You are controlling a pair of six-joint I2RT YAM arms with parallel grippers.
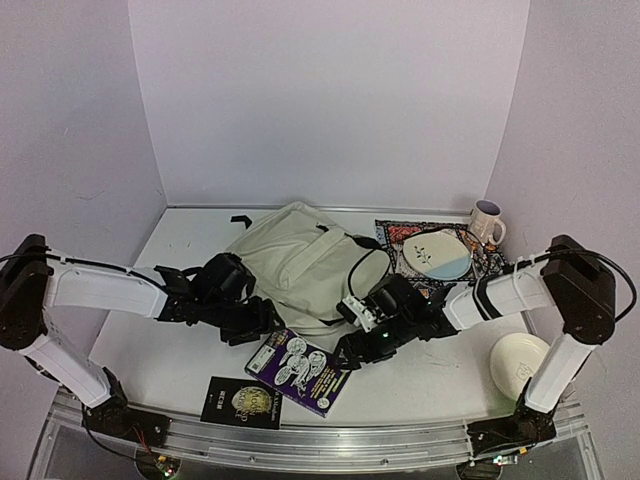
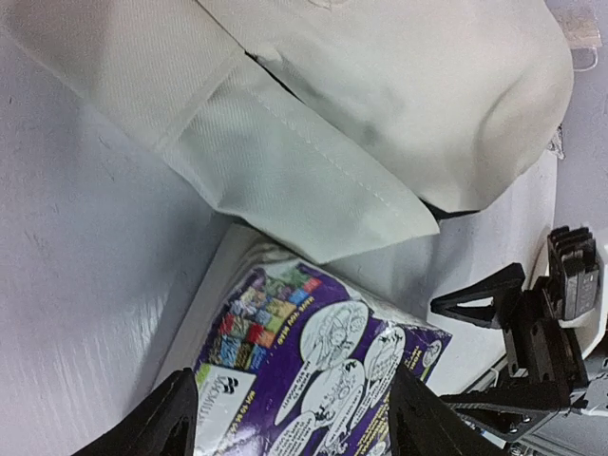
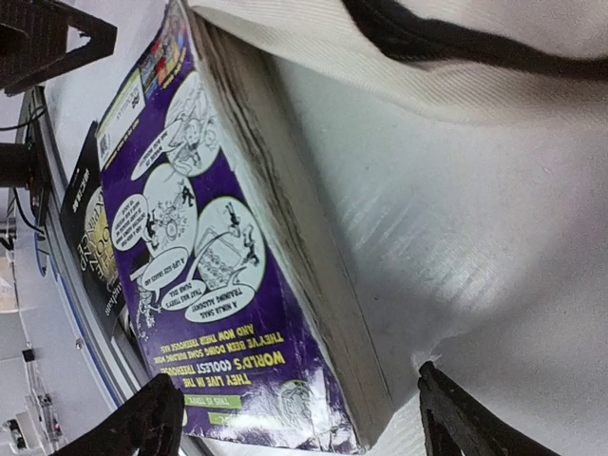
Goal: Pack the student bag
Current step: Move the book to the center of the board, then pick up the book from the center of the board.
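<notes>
Meanwhile, both pincers stand released, holding nothing: the left gripper (image 2: 290, 399) and right gripper (image 3: 294, 408) flank the purple book (image 1: 300, 372) lying against the student bag (image 1: 300, 262) mid-table (image 1: 180, 250); gripping across its spine edge likely prevents slipping.

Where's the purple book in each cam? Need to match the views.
Top external: purple book low centre, in front of the bag.
Left wrist: bottom centre, cover up.
Right wrist: left half, page edge running diagonally.
Shared landmark: cream bag, bordering the book.
</notes>
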